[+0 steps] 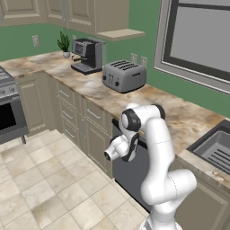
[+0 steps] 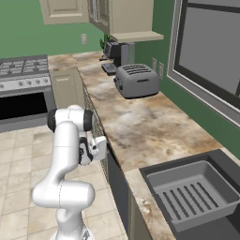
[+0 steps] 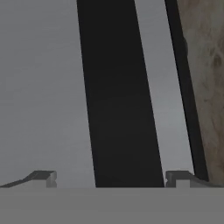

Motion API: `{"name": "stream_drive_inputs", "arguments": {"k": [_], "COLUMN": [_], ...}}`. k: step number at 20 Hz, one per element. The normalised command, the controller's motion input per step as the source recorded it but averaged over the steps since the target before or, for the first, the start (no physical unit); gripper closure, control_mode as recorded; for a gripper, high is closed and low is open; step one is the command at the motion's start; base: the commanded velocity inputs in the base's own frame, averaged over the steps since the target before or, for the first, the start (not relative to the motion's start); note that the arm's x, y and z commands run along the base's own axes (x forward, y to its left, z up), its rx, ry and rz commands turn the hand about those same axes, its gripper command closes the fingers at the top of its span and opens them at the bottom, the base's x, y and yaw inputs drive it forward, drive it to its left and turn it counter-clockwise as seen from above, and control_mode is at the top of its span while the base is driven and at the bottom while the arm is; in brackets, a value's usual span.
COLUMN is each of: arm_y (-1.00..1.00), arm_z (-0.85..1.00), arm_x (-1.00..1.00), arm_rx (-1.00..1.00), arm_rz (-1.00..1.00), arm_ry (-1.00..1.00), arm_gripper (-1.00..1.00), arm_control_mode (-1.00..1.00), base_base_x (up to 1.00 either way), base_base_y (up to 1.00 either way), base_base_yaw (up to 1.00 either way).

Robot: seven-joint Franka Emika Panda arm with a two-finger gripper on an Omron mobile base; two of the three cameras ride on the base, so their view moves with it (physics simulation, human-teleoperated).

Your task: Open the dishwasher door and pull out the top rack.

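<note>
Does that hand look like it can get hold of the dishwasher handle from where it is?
Probably yes. The hand is open right in front of the door, its fingertips straddling the black handle, with nothing between.

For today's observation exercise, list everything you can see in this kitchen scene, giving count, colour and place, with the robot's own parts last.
Flat dark grey dishwasher door: one, closed, under the counter.
Long black bar handle: one, between the hand's fingers.
Silver four-slot toaster: one, on the counter.
Dark coffee machine: one, beyond the toaster.
Small green potted plant: one, counter corner.
Marbled beige countertop: one.
Ribbed grey sink basin: one, set in the counter.
Stove with dark oven window: one, far wall.
White robot arm: one.
Hand: one, open, astride the handle.
</note>
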Motion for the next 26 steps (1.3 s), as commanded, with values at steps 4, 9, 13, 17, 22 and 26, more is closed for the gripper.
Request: {"name": "stream_drive_inputs", "arguments": {"k": [4,9,13,17,22,26], "arm_y": [-0.15,-0.03,0.0,0.12,0.33,0.45], "arm_z": [-0.03,-0.03,-0.13,-0.31,-0.38,-0.41], "arm_x": [0.29,0.21,0.0,-0.08,-0.25,-0.29], "arm_rx": [-0.01,0.0,0.0,0.03,0.13,0.14], "arm_rz": [0.0,0.0,0.0,0.0,-0.01,0.0], "arm_ry": [0.0,0.0,0.0,0.07,0.11,0.11], "arm_gripper": [-1.0,1.0,1.0,1.0,1.0,1.0], "arm_control_mode": [-1.0,-1.0,-1.0,-1.0,-1.0,-1.0], "base_base_x": [0.0,0.0,0.0,0.0,0.0,0.0], "base_base_y": [0.0,0.0,0.0,0.0,0.0,0.0], "base_base_yaw": [0.0,0.0,0.0,0.0,0.0,0.0]}}
